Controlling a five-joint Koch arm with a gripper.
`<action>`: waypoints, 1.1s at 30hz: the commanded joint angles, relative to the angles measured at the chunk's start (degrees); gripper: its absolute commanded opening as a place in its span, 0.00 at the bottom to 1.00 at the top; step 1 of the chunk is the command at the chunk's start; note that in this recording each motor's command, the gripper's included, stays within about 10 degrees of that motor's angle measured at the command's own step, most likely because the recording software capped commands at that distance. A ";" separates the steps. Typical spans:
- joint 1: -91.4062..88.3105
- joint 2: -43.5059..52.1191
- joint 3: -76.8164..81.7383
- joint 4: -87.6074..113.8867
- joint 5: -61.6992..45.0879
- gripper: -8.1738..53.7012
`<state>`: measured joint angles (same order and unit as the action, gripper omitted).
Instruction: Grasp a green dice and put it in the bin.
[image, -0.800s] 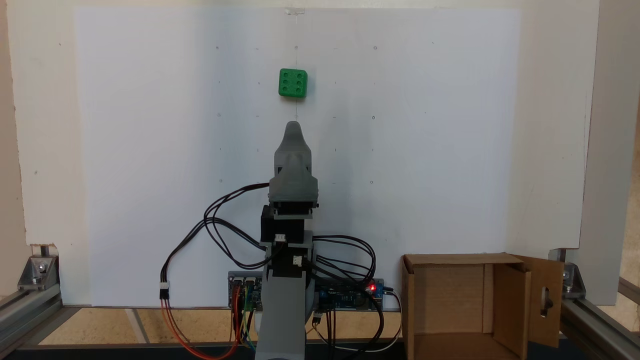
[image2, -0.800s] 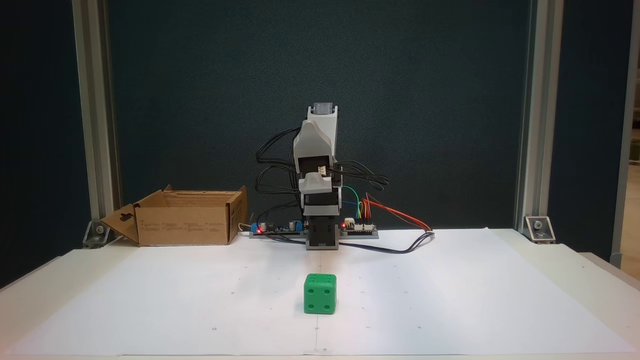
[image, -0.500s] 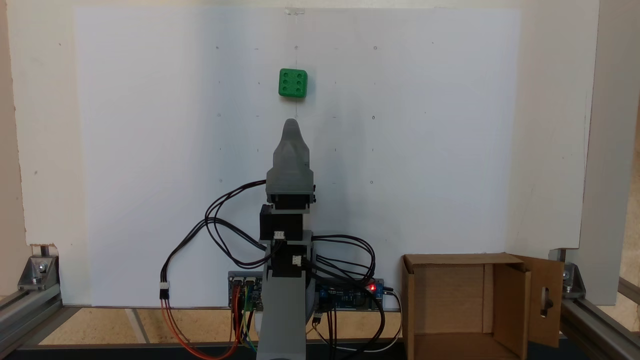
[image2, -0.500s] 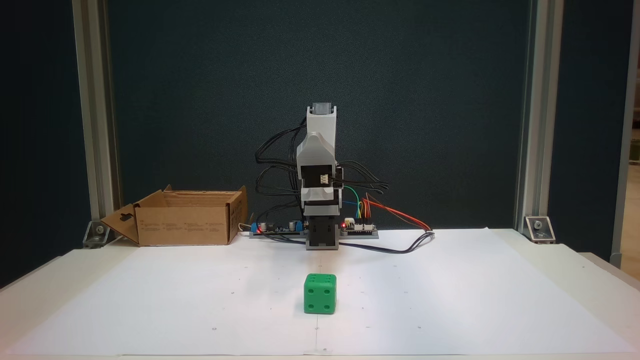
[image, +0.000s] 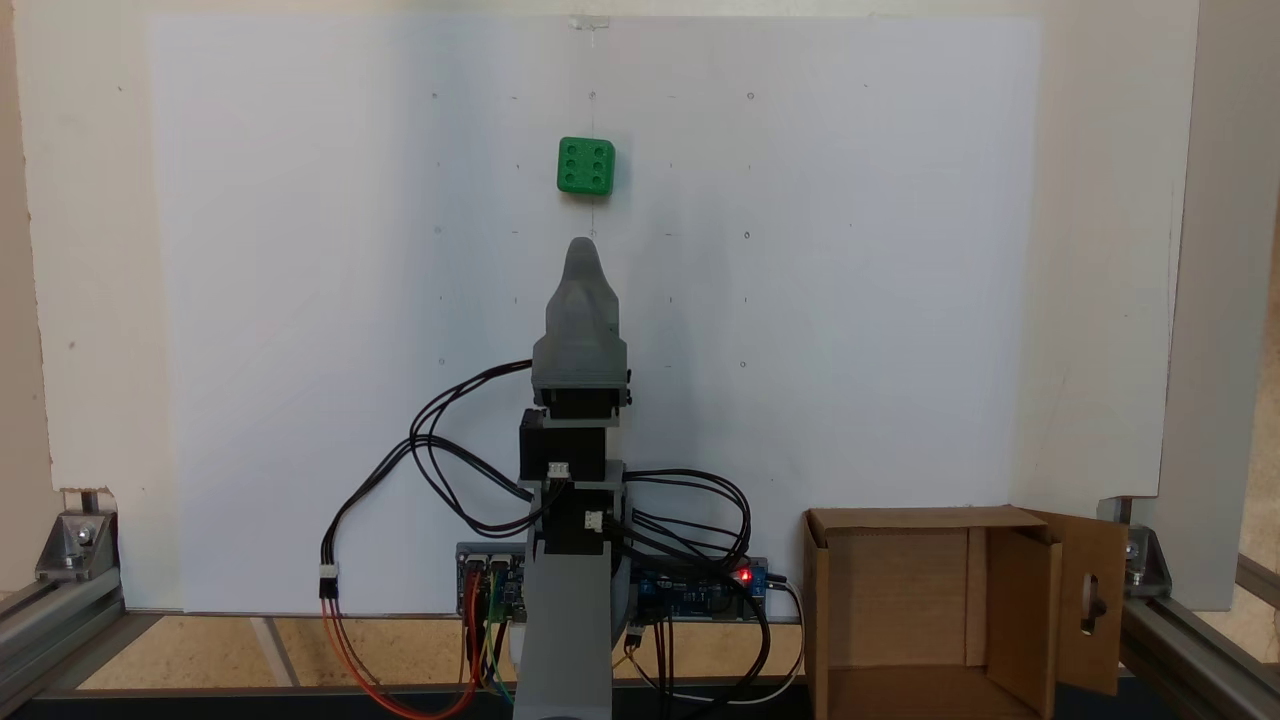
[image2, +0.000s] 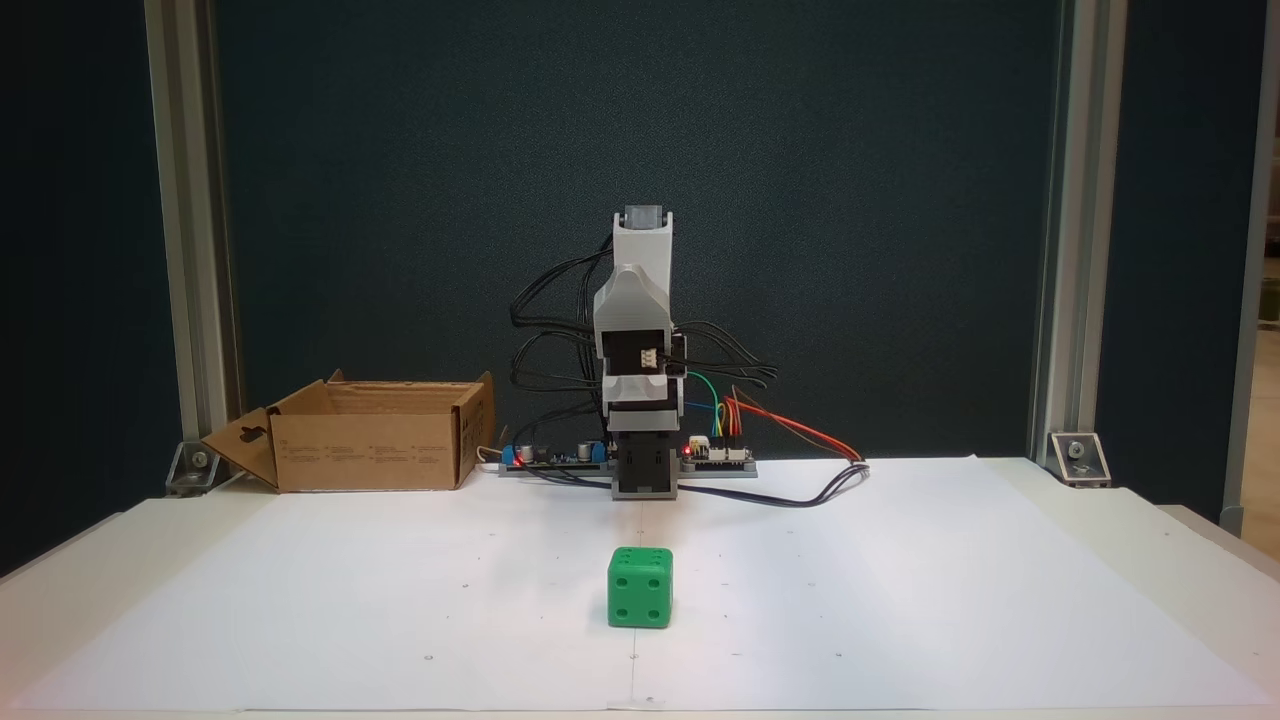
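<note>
In a fixed view from the front, the green dice (image2: 640, 588) sits low in the centre of the frame on the white paper sheet (image2: 900, 600), a four-pip face toward the camera. Behind it, mid-frame, the arm (image2: 640, 350) stands folded upright over its base, with coloured wires (image2: 780, 425) trailing to the right. The bin (image2: 370, 440) rests at centre left, flaps spread. In a fixed view from above, the gripper (image: 583, 250) points up the frame at the dice (image: 586, 166), well short of it. Only one grey tip shows, so I cannot tell whether the claw is released or clenched. The bin (image: 900, 600) is in the lower right corner.
</note>
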<state>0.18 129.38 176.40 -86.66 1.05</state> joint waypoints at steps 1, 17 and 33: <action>0.00 6.06 2.72 -0.35 -2.37 0.85; -0.26 6.06 2.72 -0.35 -7.82 0.85; 0.26 6.15 -1.76 11.69 -8.00 0.82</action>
<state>0.44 129.38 175.61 -79.80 -3.78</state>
